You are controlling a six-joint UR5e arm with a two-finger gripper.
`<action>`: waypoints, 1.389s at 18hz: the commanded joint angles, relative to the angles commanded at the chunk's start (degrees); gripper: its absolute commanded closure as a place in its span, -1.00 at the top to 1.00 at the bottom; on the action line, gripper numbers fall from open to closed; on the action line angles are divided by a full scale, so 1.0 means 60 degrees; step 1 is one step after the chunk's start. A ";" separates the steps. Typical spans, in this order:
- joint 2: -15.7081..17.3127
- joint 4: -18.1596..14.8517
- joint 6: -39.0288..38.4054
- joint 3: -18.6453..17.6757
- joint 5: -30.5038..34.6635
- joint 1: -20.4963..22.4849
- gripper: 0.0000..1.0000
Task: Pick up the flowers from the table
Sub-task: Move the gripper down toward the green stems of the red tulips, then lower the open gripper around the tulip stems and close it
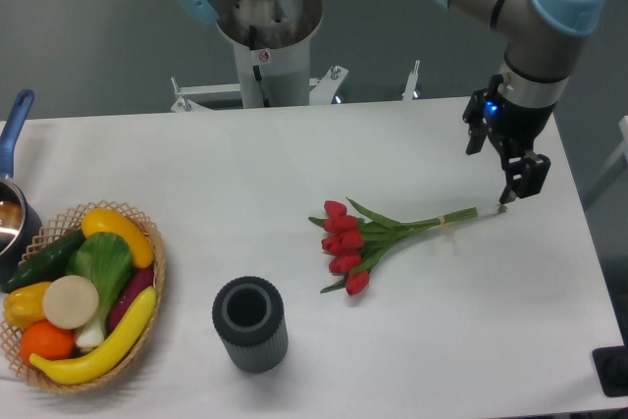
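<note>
The flowers [355, 242] are a bunch of red tulips lying flat on the white table [294, 154], right of centre. The blooms point left and the green stems run right to a pale band [444, 223], ending near the table's right side. My gripper [502, 159] hangs over the stem ends with its fingers apart. I cannot tell whether the nearer finger [526, 176] touches the stem tips [497, 209]. Nothing is held.
A dark ribbed cylindrical vase [250, 323] stands in front of the flowers. A wicker basket [157, 262] of yellow, orange and green produce sits at the front left. A pot with a blue handle [14, 125] is at the left edge. The arm's base [265, 36] stands behind the table.
</note>
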 joint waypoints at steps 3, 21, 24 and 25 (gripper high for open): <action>-0.0044 0.0175 -0.0133 -0.0088 -0.0015 -0.0029 1.00; -0.0820 0.1802 -0.1100 -0.1729 0.0029 -0.0454 1.00; -0.1010 0.1802 -0.1305 -0.1730 0.0044 -0.0556 1.00; -0.1098 0.1802 -0.1320 -0.1744 0.0044 -0.0629 1.00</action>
